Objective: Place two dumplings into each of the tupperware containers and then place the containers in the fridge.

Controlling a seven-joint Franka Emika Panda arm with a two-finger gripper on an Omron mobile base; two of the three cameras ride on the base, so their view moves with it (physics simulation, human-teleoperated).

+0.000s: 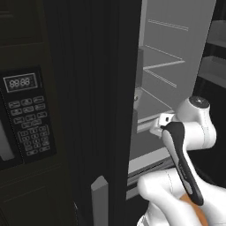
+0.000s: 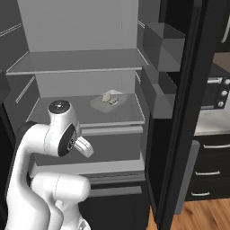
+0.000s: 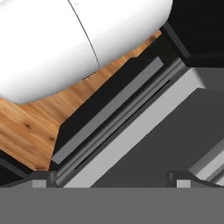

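Putting tubs away: one tupperware container (image 2: 109, 102) with dumplings (image 2: 106, 97) sits on the fridge (image 2: 85, 60) shelf, above the gripper (image 3: 111, 180), whose fingers are wide apart, holding nothing. Next, probably fetch the other tub.

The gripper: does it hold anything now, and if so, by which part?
Nothing is held. In the hand view the gripper is open, with the fridge front and the floor below it.

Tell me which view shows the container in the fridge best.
The right base view: the container sits in plain sight on a middle shelf of the open fridge, with dumplings in it. The left base view looks in at a steep angle, and I cannot make it out there. The hand view looks at the fridge's base and floor.
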